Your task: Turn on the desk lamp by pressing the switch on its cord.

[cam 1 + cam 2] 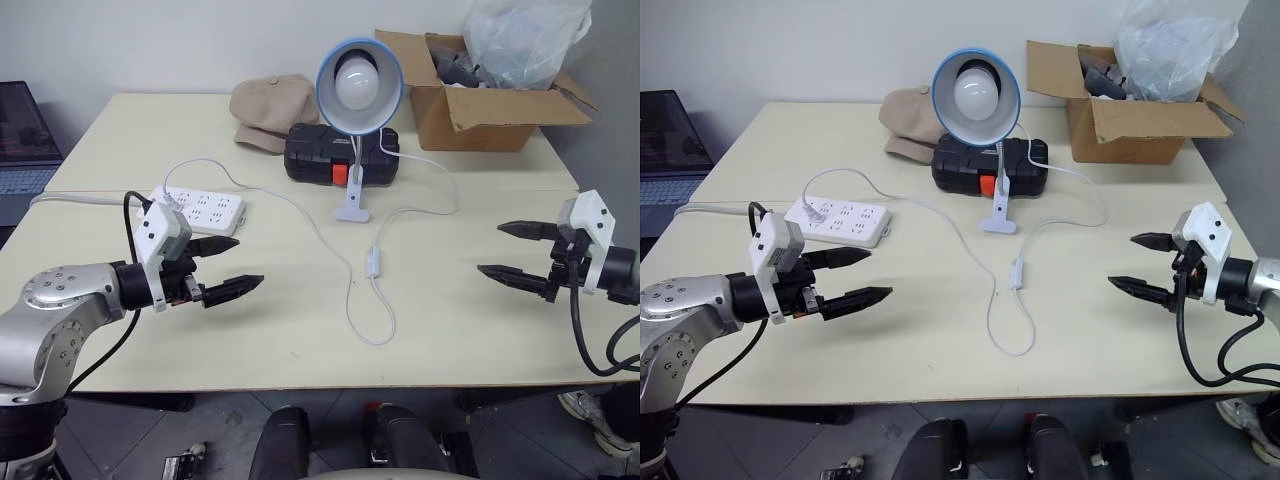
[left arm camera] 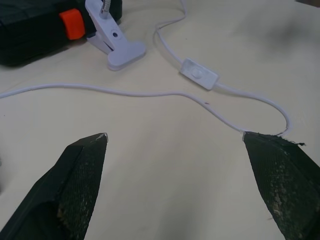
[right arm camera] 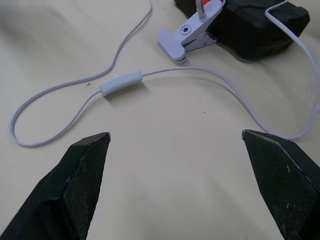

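No readable text, label, brand or number on anything in view.

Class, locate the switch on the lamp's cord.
In the left eye view the switch lies on the table near its middle, on the cord just in front of the desk lamp's white clip base.

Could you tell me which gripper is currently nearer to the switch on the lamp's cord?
Right, only slightly. The switch lies on the table between them; the right gripper hovers open to its right, the left gripper open to its left, a little farther off.
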{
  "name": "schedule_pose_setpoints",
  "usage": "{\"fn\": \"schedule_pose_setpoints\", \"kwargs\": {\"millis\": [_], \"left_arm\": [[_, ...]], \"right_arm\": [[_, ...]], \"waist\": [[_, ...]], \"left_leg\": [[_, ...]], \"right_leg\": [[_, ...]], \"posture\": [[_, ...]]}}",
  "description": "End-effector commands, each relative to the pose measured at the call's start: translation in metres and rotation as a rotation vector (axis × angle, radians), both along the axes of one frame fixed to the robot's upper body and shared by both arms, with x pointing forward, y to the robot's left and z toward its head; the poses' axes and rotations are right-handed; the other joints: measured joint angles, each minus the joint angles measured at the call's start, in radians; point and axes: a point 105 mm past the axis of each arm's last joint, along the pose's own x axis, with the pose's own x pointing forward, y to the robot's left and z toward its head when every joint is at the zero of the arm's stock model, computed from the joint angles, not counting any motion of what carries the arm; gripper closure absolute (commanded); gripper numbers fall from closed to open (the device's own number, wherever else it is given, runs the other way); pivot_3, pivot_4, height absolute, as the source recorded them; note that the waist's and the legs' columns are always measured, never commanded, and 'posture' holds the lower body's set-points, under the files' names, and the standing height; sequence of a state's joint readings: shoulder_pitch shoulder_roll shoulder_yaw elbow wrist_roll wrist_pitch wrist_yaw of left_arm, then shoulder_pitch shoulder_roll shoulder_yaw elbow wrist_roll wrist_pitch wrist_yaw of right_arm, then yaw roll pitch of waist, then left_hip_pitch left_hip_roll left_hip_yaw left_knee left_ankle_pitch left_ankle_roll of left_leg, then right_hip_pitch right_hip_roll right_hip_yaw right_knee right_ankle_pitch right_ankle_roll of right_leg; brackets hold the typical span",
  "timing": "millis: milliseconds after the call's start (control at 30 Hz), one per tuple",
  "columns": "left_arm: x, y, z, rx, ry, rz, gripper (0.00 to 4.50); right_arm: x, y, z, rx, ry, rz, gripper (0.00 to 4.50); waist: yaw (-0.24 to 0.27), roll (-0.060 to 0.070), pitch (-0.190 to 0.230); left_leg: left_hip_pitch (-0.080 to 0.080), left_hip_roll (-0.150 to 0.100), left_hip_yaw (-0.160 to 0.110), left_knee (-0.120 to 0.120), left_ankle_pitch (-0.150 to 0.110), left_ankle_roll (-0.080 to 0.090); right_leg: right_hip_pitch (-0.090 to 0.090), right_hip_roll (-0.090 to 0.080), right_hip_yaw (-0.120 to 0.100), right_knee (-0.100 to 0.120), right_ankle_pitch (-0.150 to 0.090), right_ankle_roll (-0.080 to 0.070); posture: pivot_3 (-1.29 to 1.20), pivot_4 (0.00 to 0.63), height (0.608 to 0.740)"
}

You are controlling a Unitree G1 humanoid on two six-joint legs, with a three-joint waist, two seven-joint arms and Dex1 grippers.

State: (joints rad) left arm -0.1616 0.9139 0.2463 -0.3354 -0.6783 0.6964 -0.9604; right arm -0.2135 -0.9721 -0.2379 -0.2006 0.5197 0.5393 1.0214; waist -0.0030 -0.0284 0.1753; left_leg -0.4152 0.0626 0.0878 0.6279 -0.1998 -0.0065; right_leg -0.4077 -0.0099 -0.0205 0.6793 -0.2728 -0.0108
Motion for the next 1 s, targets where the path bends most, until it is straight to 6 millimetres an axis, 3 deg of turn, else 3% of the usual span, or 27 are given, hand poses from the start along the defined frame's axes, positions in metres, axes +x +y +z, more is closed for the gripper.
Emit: {"fn": "schedule_pose_setpoints", "kwargs": {"millis": [33,267,467,567,800,1000], "left_arm": [[-0.01,-0.011,0.015,-0.021,-0.012,-0.102,0.0],[-0.017,-0.027,0.007,0.034,0.014,-0.204,0.0],[-0.016,-0.028,-0.002,0.097,0.02,-0.226,0.0],[-0.018,-0.024,-0.018,0.168,0.028,-0.246,0.0],[-0.014,-0.034,-0.022,0.161,0.011,-0.287,0.0],[-0.016,-0.041,-0.029,0.173,0.007,-0.321,0.0]], "right_arm": [[0.005,0.009,0.008,0.022,-0.028,-0.008,0.07],[0.024,0.026,0.008,0.111,0.03,-0.095,0.07],[0.03,0.03,0.006,0.144,0.169,-0.154,0.07],[0.033,0.042,0.0,0.139,0.206,-0.147,0.07],[0.056,0.074,-0.016,0.24,0.5,-0.274,0.07],[0.071,0.098,-0.02,0.298,0.636,-0.297,0.07]], "waist": [[0.0,0.0,0.0],[0.0,0.0,0.0],[0.001,0.0,0.0],[-0.002,0.0,0.0],[-0.004,0.0,0.0],[-0.004,0.0,0.0]], "left_leg": [[0.0,0.0,0.0,0.0,0.0,0.0],[0.0,0.0,0.0,0.0,0.0,0.0],[-0.001,0.0,0.0,0.0,0.0,0.0],[0.0,0.0,0.0,0.0,0.0,0.0],[-0.001,0.0,0.001,0.0,0.0,0.0],[-0.005,0.0,0.001,0.0,0.0,0.0]], "right_leg": [[0.0,0.0,0.0,0.0,0.0,0.0],[0.0,0.0,0.0,0.0,0.0,0.0],[-0.001,0.0,0.0,0.0,0.0,0.0],[-0.001,0.0,0.001,0.001,0.0,0.0],[-0.002,0.0,0.001,0.002,0.0,0.0],[-0.005,0.001,0.002,0.001,0.0,0.0]], "posture": [[0.0,0.15,0.74],[0.0,0.15,0.74],[0.0,0.15,0.74],[0.0,0.15,0.74],[0.0,0.15,0.74],[0.0,0.15,0.74]]}}
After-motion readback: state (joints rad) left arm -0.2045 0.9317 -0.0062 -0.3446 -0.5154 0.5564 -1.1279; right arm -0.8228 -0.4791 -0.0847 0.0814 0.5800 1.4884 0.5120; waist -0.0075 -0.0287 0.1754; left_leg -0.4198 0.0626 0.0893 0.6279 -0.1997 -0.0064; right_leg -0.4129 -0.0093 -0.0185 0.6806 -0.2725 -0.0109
